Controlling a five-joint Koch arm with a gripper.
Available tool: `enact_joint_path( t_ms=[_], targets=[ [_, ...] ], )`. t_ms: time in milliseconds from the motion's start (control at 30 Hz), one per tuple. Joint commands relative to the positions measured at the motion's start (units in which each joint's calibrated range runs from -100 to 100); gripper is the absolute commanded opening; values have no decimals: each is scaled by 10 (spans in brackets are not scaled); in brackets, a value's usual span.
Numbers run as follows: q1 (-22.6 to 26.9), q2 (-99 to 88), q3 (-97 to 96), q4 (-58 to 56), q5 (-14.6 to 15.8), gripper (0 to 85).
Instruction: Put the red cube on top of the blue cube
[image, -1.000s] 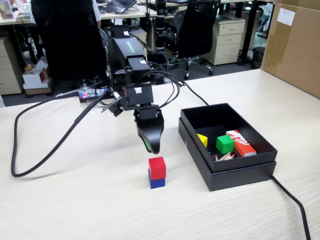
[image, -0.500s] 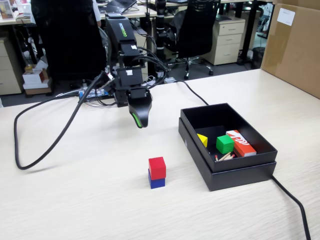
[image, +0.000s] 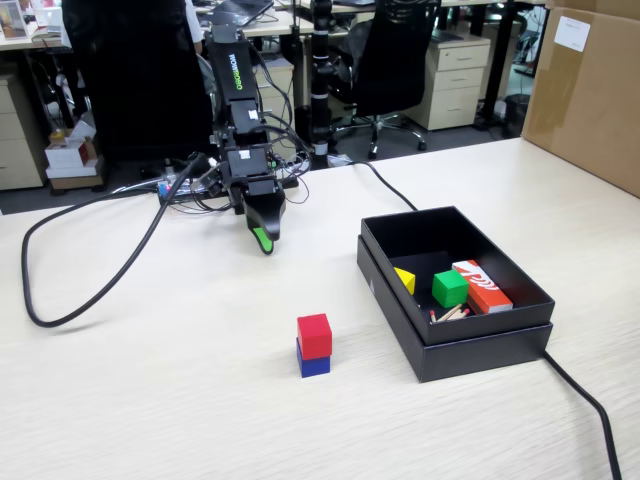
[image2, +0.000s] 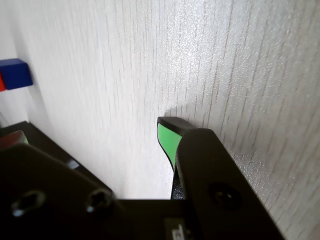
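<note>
On the tabletop (image: 150, 400), largest first: black open box (image: 455, 330) toward the right edge, holding a green cube (image: 449, 288), a yellow piece (image: 405, 280) and a red-orange printed box (image: 482, 285). Arm sits near the far edge, folded up, cables trailing left. Gripper (image: 264, 238) hangs low over bare wood, well apart from the stack, holding nothing; in both views only one green-lined tip shows, the jaws lined up one behind the other, so cannot tell whether they are spread or pressed together.

Red cube (image: 314, 335) sits on top of the blue cube (image: 314, 364), mid-table toward the near edge, just left of the box — stack looks done. In the wrist view the blue cube (image2: 15, 73) shows at the left edge with a sliver of red beside it.

Risks, as I judge them: red cube sits slightly offset on the blue — a table bump or a dragged cable could tip it. A sweep of the arm toward the near edge would knock the stack.
</note>
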Motion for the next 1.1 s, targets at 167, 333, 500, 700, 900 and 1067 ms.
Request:
enact_joint_path(
  t_ms=[167, 333, 500, 700, 900, 1067],
  targets=[
    [0, -108, -117, 130, -12, 505],
    [-1, -134, -174, 129, -13, 511],
    [-2, -133, -179, 116, -13, 501],
    [-4, -133, -179, 116, -13, 496],
    [-4, -133, -179, 116, -13, 496],
    [-4, -133, -179, 116, -13, 496]
  ],
)
